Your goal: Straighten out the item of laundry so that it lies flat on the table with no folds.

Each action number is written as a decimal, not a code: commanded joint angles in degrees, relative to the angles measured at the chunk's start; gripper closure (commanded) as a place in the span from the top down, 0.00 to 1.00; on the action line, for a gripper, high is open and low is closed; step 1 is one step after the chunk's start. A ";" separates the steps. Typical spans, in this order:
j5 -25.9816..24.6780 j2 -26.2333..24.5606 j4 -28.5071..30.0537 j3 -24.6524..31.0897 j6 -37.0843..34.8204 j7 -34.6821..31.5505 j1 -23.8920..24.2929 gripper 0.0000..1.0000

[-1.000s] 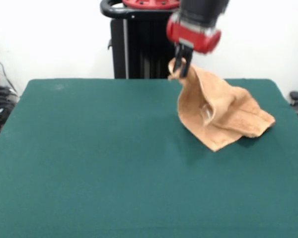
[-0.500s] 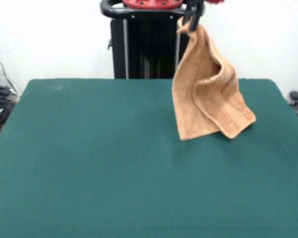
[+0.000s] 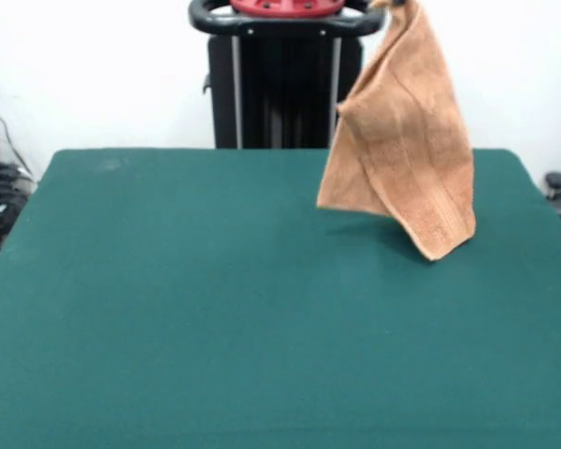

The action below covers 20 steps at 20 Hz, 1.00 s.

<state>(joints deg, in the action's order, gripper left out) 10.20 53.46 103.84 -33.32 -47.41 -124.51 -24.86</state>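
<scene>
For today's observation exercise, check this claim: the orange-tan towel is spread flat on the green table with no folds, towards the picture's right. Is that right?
Not quite. The towel is not spread flat; it hangs in the air from a top corner at the picture's upper edge, draped in folds, with only its lowest corner near the green table. The front view shows this. It is towards the picture's right, as stated.

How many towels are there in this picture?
1. The towel hangs in the air from the picture's top edge, above the right part of the green table. None lies on the table.
</scene>
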 commanded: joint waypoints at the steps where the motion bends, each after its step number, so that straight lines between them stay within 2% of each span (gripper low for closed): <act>1: -0.19 1.53 -5.17 -3.44 -14.28 -20.77 -5.67 0.00; 7: 0.32 1.87 -9.16 -5.99 -18.86 -20.59 -7.47 0.00; 13: 1.68 1.60 -11.53 -8.00 -24.10 -24.15 -10.37 0.00; 20: 9.09 2.18 -6.78 -4.48 -18.27 -28.27 -11.49 0.00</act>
<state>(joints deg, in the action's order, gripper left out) 13.26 56.33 93.78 -41.33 -63.75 -130.05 -34.44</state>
